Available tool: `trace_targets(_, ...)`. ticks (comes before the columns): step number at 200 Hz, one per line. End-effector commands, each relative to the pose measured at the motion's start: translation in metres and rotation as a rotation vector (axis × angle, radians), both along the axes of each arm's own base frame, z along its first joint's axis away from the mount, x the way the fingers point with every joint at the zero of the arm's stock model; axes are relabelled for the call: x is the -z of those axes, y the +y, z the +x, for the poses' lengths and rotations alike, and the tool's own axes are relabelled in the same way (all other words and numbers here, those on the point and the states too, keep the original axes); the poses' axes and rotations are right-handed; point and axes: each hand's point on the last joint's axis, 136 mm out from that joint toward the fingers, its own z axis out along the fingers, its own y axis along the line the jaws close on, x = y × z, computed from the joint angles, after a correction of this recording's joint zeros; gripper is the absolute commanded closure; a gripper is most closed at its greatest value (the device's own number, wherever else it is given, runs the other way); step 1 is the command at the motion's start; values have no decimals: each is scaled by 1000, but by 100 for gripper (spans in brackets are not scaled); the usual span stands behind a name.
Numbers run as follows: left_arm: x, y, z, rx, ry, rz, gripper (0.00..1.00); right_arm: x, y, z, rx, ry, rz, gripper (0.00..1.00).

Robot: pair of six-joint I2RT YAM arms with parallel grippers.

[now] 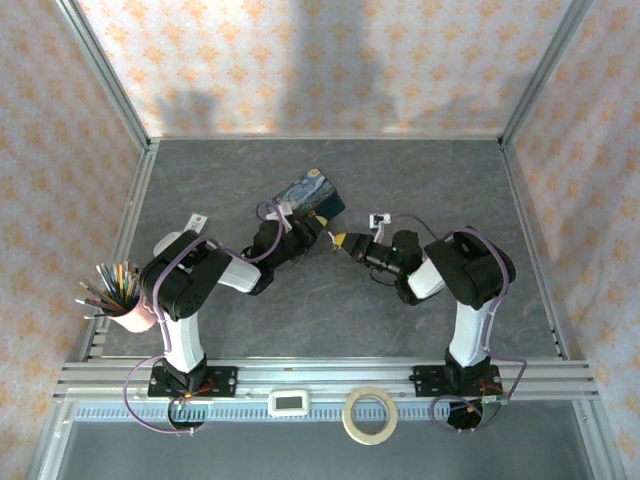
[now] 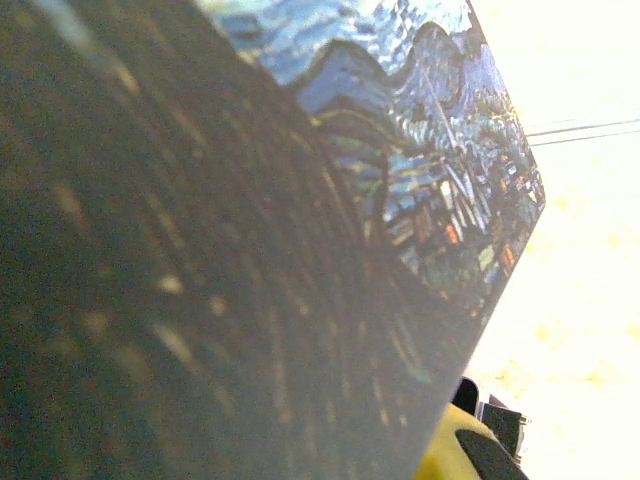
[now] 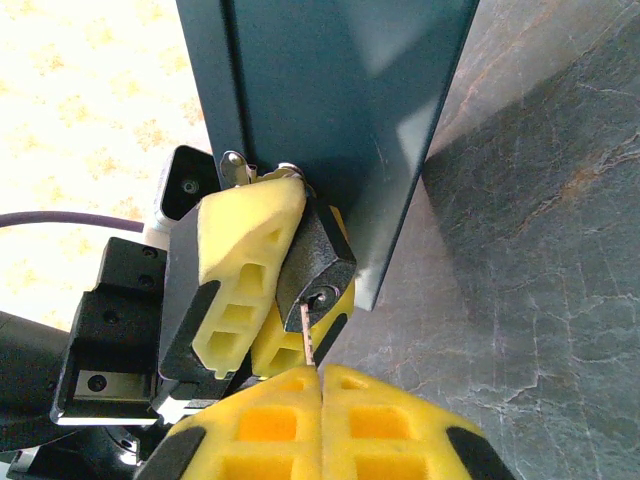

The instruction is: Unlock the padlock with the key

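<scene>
Now left fingers (image 3: 245, 262) clamp the small rigid padlock (image 3: 318, 262); right fingers (image 3: 270, 422) pinch the thin, likely slippery key (image 3: 306, 335) by its head, tip at the keyhole.

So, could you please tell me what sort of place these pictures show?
Probably a robot lab test cell: silver aluminium frame posts hold orange-patterned wallpaper panels around a grey stone-look tabletop, with two black-and-white arms bolted to a silver rail.

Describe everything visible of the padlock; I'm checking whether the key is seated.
The padlock is small, dark and metallic-looking, with a silvery shackle at the blue tin's edge. The left gripper's yellow pads clamp its body, keyhole tilted toward the camera. The thin key, pinched by the right gripper, has its tip at the keyhole.
</scene>
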Motion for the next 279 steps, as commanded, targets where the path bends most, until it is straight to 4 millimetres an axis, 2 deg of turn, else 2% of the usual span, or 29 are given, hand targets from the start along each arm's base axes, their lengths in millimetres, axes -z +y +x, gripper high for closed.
trace_targets(1,-30,-5,-3,16,-74,-43,100,-16,-1,4,8,-67,29,100)
trace_targets(83,-39,-15,-10,52,-90,-72,100,-26,5,12,-4,-93,56,100)
trace_targets(131,-33,-19,-16,86,-97,-53,100,-42,2,14,-20,-108,95,100)
trace_targets(178,-37,-24,-26,128,-124,-77,100,-51,3,19,-30,-39,175,100)
trace_targets(212,-43,-22,-23,105,-130,-109,100,-45,0,18,-14,2,221,100)
trace_targets(279,-35,-7,-11,-34,-50,-67,100,-50,3,9,23,-19,239,100)
